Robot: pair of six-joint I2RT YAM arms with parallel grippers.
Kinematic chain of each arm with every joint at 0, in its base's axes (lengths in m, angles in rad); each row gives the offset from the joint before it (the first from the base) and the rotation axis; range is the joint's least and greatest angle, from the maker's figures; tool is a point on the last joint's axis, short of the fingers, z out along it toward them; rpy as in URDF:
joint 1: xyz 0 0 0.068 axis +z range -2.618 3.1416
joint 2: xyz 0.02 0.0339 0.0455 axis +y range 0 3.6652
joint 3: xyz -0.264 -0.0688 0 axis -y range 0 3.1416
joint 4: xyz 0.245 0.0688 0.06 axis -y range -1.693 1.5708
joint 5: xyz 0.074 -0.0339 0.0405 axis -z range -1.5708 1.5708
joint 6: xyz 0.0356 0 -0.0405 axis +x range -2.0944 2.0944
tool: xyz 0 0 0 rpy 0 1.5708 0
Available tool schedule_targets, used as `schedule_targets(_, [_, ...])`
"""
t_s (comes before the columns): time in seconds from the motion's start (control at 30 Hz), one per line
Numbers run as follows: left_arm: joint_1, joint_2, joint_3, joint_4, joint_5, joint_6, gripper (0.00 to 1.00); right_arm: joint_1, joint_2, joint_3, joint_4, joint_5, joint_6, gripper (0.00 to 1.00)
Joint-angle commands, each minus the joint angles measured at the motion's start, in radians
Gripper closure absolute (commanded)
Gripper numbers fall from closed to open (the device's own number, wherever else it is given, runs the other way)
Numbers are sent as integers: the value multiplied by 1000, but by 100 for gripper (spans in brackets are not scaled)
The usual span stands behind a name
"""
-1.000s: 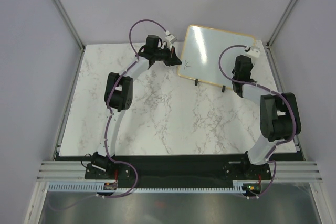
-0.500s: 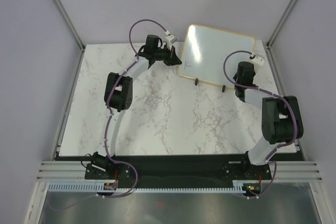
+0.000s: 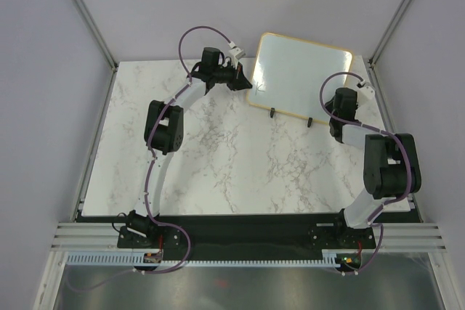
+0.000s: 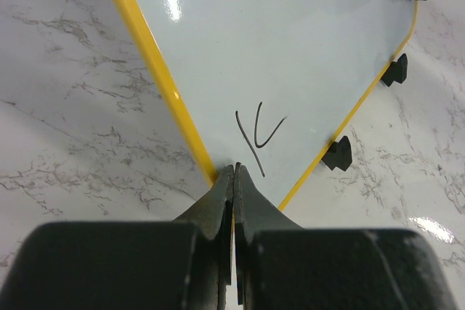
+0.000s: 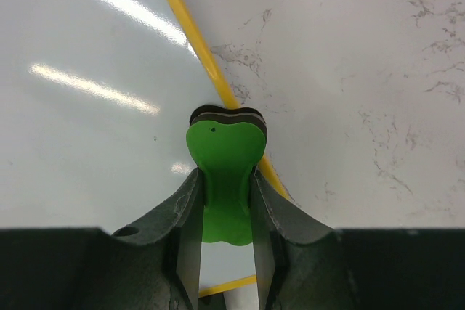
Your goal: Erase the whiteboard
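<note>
A marble-patterned table (image 3: pixel 218 165) stood inside pale walls, with two black robot arms rising from its near edge. At the far side, right of centre, a small whiteboard (image 3: pixel 298 70) with a thin yellowish frame and rounded corners leaned back on two black feet (image 3: pixel 272 113), turned at an angle to the table's edges. Its glossy face was bare apart from one black mark (image 3: pixel 259 86), shaped like a loose letter K, near its lower left corner. The left gripper (image 3: pixel 245 83) reached in from the left to that corner. From the left wrist camera its two dark fingers (image 4: pixel 218 197) were clenched together on the corner of the whiteboard (image 4: pixel 290 49), where the two frame edges met just below the mark (image 4: pixel 258 136). The right gripper (image 3: pixel 333 104) sat at the board's right edge. From the right wrist camera its fingers (image 5: pixel 190 208) were clamped on a green eraser (image 5: pixel 224 139) with a dark backing, whose tip lay over the yellow frame, the whiteboard (image 5: pixel 73 143) to its left and the table (image 5: pixel 363 70) to its right. Whether the eraser pressed on the frame could not be told.
</note>
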Motion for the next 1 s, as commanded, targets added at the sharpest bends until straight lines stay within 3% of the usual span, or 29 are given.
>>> schedule_targets(0.0, [4,-44,33,1,-19,18,98,0,35,-43,-33,-48,80,100])
schedule_targets(0.17, [4,-43,33,-1,-18,18,98,23,23,-20,-46,-20,11,100])
schedule_targets(0.4, [2,-43,34,-2,-22,23,98,48,70,205,-115,-3,-150,100])
schedule_targets(0.57, [4,-40,34,-4,-21,25,98,57,116,302,-142,-6,-161,100])
schedule_targets(0.8, [4,-40,34,-10,-24,32,98,55,112,293,-132,5,-153,100])
schedule_targets(0.9, [4,-41,34,-11,-22,34,98,97,98,296,-129,12,-240,100])
schedule_targets(0.97, [4,-41,37,-14,-21,35,98,181,113,348,-152,20,-392,100])
